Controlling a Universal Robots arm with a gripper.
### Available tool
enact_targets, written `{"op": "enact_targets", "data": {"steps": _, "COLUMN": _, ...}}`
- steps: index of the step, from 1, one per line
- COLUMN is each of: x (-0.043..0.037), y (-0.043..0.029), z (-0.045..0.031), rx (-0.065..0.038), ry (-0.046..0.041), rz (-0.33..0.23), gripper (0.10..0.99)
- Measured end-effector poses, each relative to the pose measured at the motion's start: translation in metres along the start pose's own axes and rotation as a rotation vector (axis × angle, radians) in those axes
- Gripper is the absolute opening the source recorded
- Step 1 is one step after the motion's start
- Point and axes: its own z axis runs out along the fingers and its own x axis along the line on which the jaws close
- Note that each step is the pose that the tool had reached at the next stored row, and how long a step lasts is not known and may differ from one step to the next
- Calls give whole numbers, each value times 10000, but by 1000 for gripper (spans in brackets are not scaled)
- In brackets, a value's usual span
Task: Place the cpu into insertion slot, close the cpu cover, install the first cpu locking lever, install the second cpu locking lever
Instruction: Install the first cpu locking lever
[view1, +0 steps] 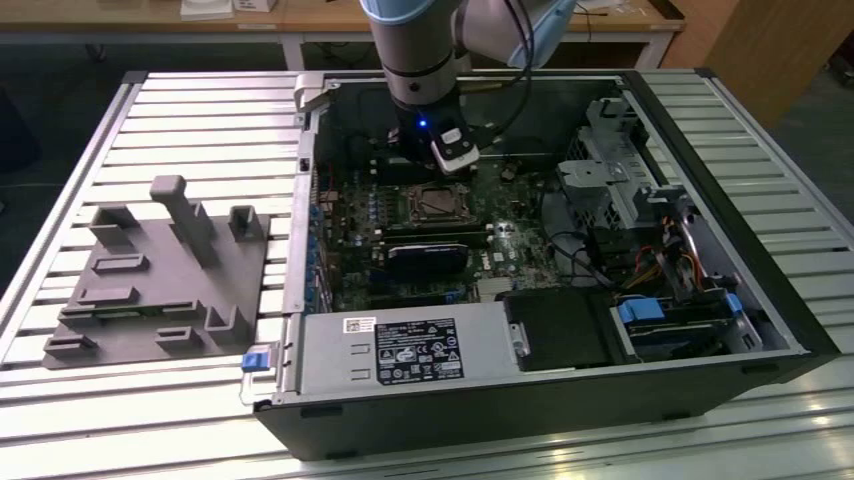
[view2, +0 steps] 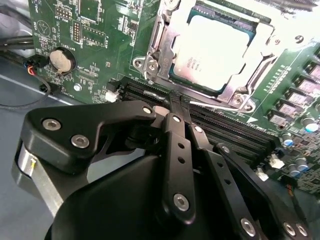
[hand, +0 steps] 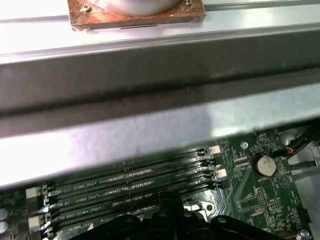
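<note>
- Inside the open computer case (view1: 534, 410) on the slatted desk (view1: 200, 130), the cpu (view2: 210, 50) lies flat in the insertion slot (view1: 438, 203). Its pale metal face shows through the window of the cpu cover (view2: 165, 37), which looks lowered over it.
- End effector (view2: 175, 100): fingers clenched together, with no gap that I can see. The tips sit just beside the socket's edge, over the memory slots (view2: 235, 132).
- A thin silver locking lever (view2: 215, 105) runs from the tips along that edge. I cannot tell whether the tips pinch it or only touch it.
- Handling, my judgement: the cpu is light, stiff and thin, and fragile on its underside, so edges only, never the face. Seated as it is, it needs no hold.
- Cover: thin sheet metal, hinged and stiff. Press on the frame, not through the window.
- Lever: springy wire, smooth and likely to slip. Best taken near its free end.
</note>
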Motion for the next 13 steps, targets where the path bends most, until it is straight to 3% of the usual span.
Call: {"op": "enact_targets", "data": {"steps": 13, "x": 12, "y": 23, "z": 28, "rx": 137, "ry": -185, "rz": 758, "gripper": 106}}
